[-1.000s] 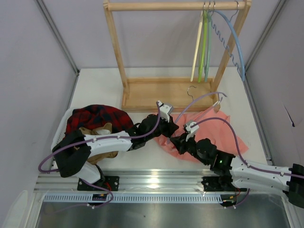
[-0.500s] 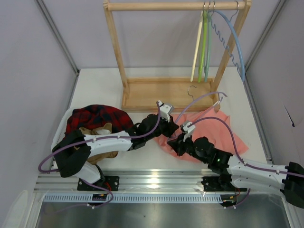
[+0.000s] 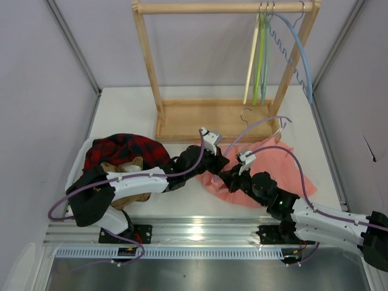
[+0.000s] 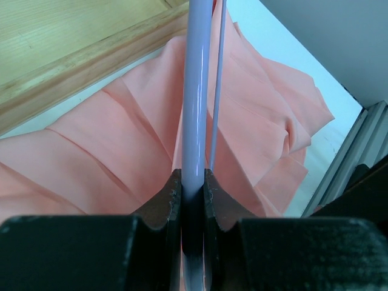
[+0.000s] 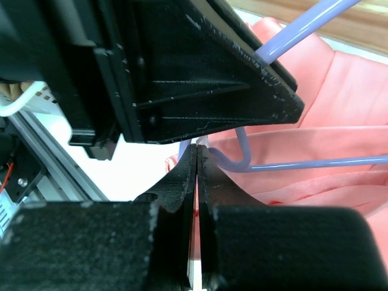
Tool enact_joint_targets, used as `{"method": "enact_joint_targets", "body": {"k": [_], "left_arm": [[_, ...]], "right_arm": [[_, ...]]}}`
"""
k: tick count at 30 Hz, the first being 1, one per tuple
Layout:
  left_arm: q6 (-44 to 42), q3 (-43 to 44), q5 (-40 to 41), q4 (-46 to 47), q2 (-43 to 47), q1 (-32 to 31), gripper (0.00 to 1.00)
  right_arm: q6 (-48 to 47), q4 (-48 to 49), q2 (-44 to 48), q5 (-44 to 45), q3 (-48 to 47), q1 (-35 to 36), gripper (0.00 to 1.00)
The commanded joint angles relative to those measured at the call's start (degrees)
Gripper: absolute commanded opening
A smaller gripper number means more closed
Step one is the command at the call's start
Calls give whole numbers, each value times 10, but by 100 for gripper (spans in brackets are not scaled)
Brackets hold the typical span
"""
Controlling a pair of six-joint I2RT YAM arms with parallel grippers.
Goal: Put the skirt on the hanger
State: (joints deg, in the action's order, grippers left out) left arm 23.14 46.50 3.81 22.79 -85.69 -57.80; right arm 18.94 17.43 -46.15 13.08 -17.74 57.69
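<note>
The salmon-pink skirt (image 3: 280, 167) lies crumpled on the table at the right front. The lilac hanger (image 3: 254, 128) arcs over its far side, with its silver hook (image 3: 244, 113) near the rack base. My left gripper (image 3: 217, 159) is shut on the hanger's left end. In the left wrist view the lilac bar (image 4: 195, 91) runs straight out of the closed jaws (image 4: 193, 179) over the skirt's folds (image 4: 121, 133). My right gripper (image 3: 227, 177) sits just under the left one, shut on a thin edge of the skirt (image 5: 351, 85), with its tips (image 5: 197, 148) next to the hanger's bend (image 5: 242, 159).
A wooden rack (image 3: 206, 119) stands at the back, with cream, green and light blue hangers (image 3: 262, 54) on its rail. A white basket at the left holds the red-and-black plaid garment (image 3: 124, 148) and a tan one (image 3: 121, 167). Grey walls close both sides.
My right gripper has shifted slightly up toward the hanger's left end, pulling the skirt's near-left edge with it. The left gripper and the hanger have barely moved.
</note>
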Motion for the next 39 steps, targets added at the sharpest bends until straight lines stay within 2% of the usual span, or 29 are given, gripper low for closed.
{"method": "enact_joint_targets", "body": {"k": [1,11,22,29,32,35,36,39], "left_arm": [[11,3,-18,68,32,-5,0],[19,-6,-14,64,44,-5,0],[9,-9,2,43,68,-5,0],[5,-2,5,34,83,-5,0],[-7,35,20,-11,95,-4,0],[-26,74,33,-70,112,-3,0],[-34,81,37,-97,124,-2,0],[-56,116,34,-135,142,-3,0]], "right_arm": [[-7,42,-15,-10,-10,-3,0],[-17,27,-33,32,-26,-1,0],[-16,-50,41,97,-18,0,0],[-13,-50,31,79,-12,0,0],[-9,-57,24,65,-12,2,0],[-1,-80,29,52,-21,7,20],[-1,-97,33,45,-26,9,34],[9,-132,64,38,-45,18,52]]}}
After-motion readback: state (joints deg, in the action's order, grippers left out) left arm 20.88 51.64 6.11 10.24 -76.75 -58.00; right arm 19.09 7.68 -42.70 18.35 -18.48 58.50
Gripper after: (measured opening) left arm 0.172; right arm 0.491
